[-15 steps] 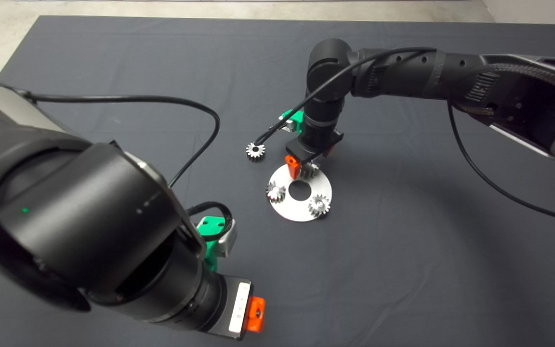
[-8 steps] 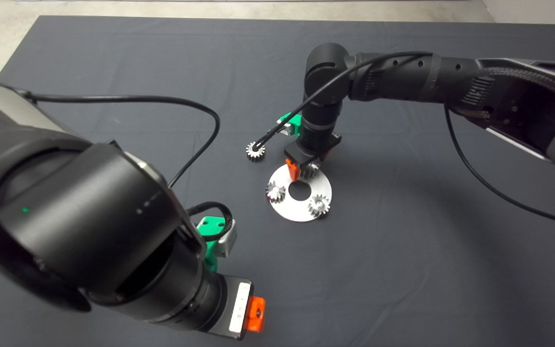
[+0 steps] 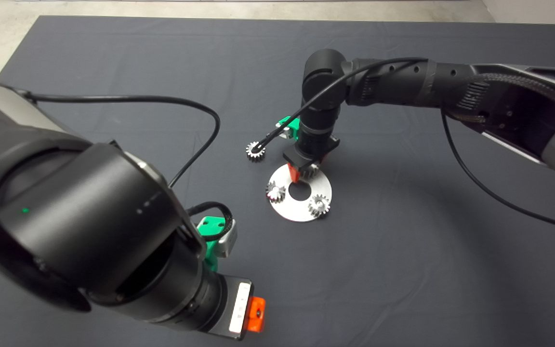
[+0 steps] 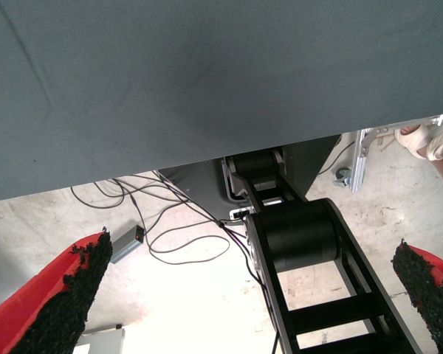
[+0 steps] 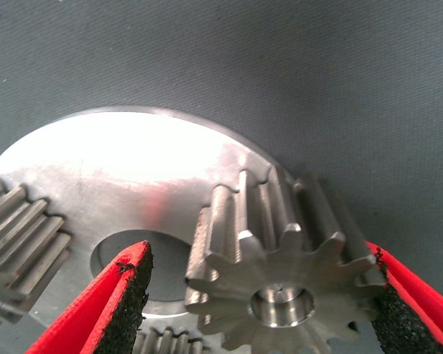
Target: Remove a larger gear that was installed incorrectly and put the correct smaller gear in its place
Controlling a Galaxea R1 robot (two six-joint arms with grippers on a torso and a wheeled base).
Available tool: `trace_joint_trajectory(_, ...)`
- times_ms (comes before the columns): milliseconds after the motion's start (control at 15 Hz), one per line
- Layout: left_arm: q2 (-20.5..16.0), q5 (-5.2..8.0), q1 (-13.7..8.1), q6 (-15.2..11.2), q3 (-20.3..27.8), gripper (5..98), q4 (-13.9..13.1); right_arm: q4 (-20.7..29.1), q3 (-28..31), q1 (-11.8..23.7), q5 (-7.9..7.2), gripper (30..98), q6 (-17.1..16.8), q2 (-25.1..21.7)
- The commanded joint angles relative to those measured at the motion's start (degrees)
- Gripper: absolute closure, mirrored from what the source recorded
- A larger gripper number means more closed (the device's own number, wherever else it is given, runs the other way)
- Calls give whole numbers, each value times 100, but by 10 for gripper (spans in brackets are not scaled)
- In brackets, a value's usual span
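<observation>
A round silver plate (image 3: 324, 185) lies mid-mat with two small bright gears (image 3: 275, 191) (image 3: 319, 205) standing on it. At its far edge sits the larger gear (image 3: 311, 169), grey with a flared body (image 5: 280, 243). My right gripper (image 3: 301, 172) points straight down over this gear, open, with one red finger on each side (image 5: 257, 259). One pad lies against the teeth, and a gap shows at the other pad (image 5: 129, 295). The smaller gear (image 3: 255, 151) lies loose on the mat left of the plate. My left gripper (image 3: 254, 314) is parked open at the lower left.
The plate (image 5: 133, 177) has a centre hole (image 3: 299, 191). A black cable from the right wrist hangs over the loose gear. The left wrist view shows the mat's edge, floor cables, the robot's base and a person's sandalled foot (image 4: 428, 140).
My right gripper has come lower and slightly left, so its fingers now reach down around the larger gear. The gears, plate and left arm have not moved.
</observation>
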Motion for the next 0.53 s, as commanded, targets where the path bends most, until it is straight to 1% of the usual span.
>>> trace_joint_trajectory(0,5,-18,-98,-61,84,54,-102,-445,-15,143,-636,588,-38,52)
trace_joint_trajectory(67,5,-18,-98,-61,84,54,-102,-445,-15,143,-636,626,-38,52)
trace_joint_trajectory(200,5,-18,-98,-53,84,54,-102,-454,-15,143,-636,635,-38,52)
trace_joint_trajectory(333,5,-18,-98,-52,84,54,-102,-454,-15,143,-636,684,-38,61)
trace_joint_trajectory(467,5,-9,-98,-52,84,54,-102,-454,-12,143,-636,686,-38,61)
